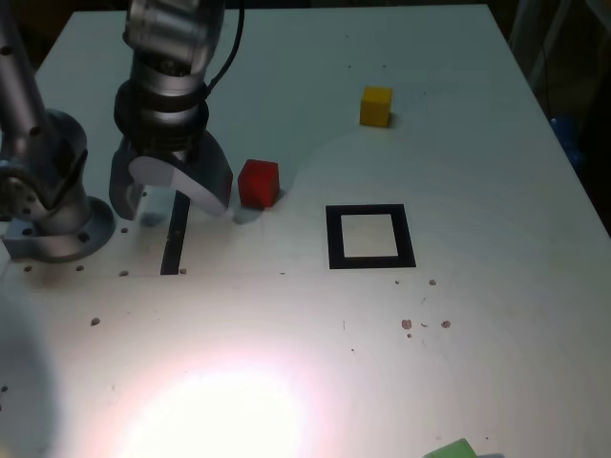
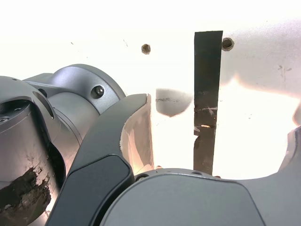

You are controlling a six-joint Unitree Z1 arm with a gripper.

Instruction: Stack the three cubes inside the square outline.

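In the exterior view my gripper hangs low over the table's left part, open, with nothing between its fingers. The red cube rests just outside the finger on that view's right, close to it; contact cannot be told. Far back on the right is the yellow cube. Only a corner of the green cube shows at the bottom edge. The square outline, black with a white centre, holds nothing. The wrist view shows my gripper spread wide over bare table, and none of the cubes.
A narrow black strip lies on the table under the gripper, seen between the fingers as the strip in the wrist view. The arm's base stands at the exterior view's left. Glare washes out the front of the table.
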